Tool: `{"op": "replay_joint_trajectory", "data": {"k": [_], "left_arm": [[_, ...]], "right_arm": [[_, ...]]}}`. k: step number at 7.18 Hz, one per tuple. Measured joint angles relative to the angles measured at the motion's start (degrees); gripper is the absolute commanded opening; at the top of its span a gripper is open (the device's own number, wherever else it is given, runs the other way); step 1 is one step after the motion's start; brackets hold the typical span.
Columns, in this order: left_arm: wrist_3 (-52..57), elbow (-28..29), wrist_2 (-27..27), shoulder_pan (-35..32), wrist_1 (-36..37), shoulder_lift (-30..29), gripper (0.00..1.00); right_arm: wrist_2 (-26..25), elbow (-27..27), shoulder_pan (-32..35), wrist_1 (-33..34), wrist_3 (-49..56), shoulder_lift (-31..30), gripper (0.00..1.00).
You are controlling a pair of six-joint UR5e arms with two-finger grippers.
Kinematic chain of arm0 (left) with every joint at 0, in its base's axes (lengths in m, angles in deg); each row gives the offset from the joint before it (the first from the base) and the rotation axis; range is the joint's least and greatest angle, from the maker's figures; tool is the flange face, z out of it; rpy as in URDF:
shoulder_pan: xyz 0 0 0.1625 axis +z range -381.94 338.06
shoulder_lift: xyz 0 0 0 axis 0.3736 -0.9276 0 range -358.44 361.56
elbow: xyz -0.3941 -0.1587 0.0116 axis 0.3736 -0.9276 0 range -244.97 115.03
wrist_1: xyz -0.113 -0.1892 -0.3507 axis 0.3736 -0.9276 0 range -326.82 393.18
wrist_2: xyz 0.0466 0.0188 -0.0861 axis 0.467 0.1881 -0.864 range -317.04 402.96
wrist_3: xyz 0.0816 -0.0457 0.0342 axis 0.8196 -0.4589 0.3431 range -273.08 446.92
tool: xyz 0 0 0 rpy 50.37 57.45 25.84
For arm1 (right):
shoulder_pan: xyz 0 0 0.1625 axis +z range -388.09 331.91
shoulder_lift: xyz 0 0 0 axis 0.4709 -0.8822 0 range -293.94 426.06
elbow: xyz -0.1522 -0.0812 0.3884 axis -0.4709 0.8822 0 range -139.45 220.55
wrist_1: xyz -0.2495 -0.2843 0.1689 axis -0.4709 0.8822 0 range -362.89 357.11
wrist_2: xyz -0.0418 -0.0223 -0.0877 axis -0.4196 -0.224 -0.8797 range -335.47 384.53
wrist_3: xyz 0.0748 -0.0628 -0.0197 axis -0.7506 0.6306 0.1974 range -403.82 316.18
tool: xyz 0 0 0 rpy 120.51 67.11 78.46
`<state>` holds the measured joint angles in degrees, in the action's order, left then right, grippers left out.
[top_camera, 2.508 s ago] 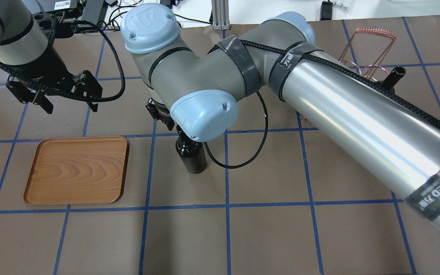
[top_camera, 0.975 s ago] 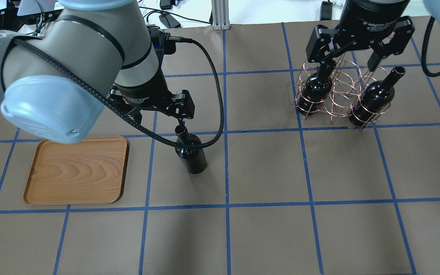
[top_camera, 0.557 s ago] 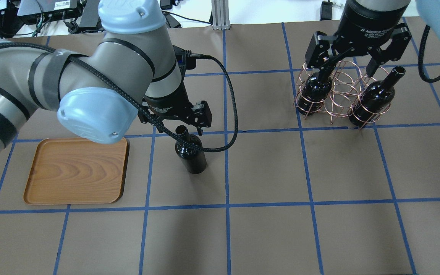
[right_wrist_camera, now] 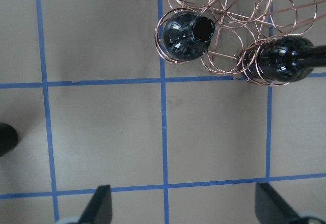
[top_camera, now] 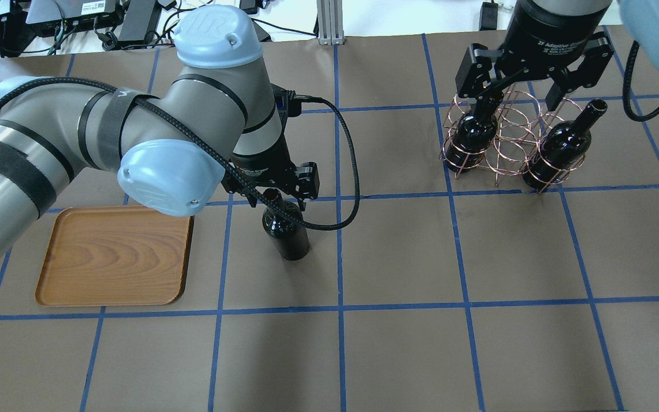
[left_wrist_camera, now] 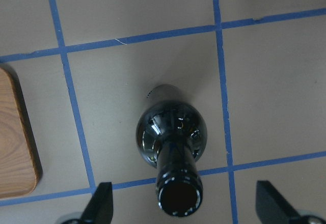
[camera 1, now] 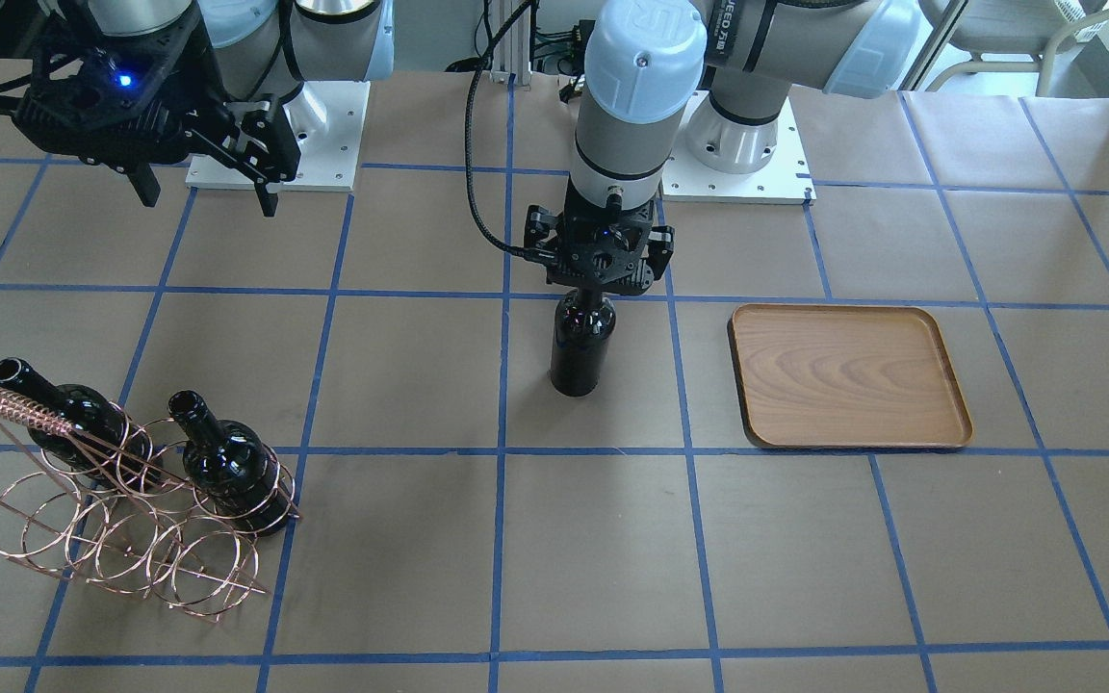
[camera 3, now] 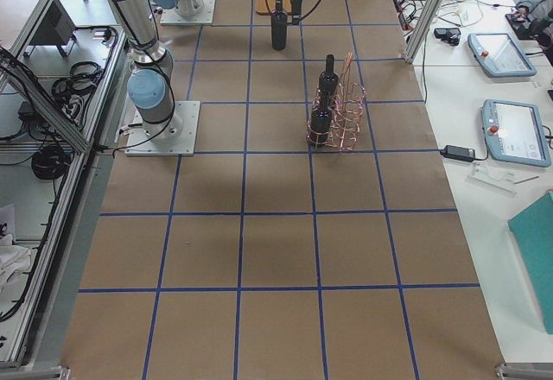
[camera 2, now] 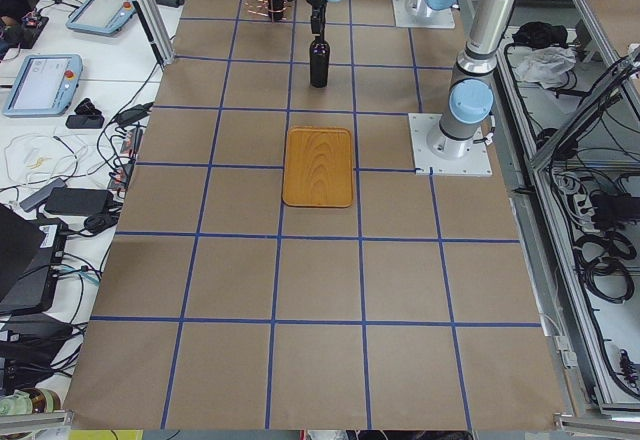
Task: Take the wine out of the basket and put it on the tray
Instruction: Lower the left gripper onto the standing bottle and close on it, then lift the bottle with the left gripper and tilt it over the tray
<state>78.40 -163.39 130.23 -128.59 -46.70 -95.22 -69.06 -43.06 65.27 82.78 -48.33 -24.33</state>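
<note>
One wine bottle [top_camera: 286,229] stands upright on the table right of the tray [top_camera: 115,254], also seen in the front view [camera 1: 581,346]. My left gripper [top_camera: 272,194] is open above it, fingers on either side of the neck; in the left wrist view the bottle mouth [left_wrist_camera: 178,198] lies between the fingertips [left_wrist_camera: 102,203]. The copper basket [top_camera: 507,143] at the back right holds two more bottles [top_camera: 475,134] [top_camera: 561,146]. My right gripper [top_camera: 527,94] is open and empty above the basket.
The tray [camera 1: 848,375] is empty; its corner shows in the left wrist view [left_wrist_camera: 12,147]. The table is brown paper with blue tape lines. The left arm's cable [top_camera: 346,171] loops beside the standing bottle. Robot bases [camera 1: 737,144] sit at the table's back.
The right arm left the standing bottle and went back over the basket. The left arm swung in from the left and its open gripper now straddles that bottle's neck.
</note>
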Motion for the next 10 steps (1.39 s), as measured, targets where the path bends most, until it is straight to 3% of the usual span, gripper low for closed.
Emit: {"op": "replay_joint_trajectory", "data": {"k": [2, 5, 10], "left_arm": [[0.0, 0.0, 0.1, 0.0, -1.8, 0.1, 0.77], [0.0, 0.1, 0.0, 0.0, -2.5, 0.3, 0.0], [0.1, 1.2, -1.4, 0.6, -4.7, 1.2, 0.0]], "right_arm": [[3.2, -0.3, -0.2, 2.1, -0.2, 0.0, 1.0], [3.9, -1.0, -0.4, 3.1, -0.8, -0.3, 0.99], [3.6, -1.2, -0.5, 3.1, -1.3, -0.4, 1.0]]}}
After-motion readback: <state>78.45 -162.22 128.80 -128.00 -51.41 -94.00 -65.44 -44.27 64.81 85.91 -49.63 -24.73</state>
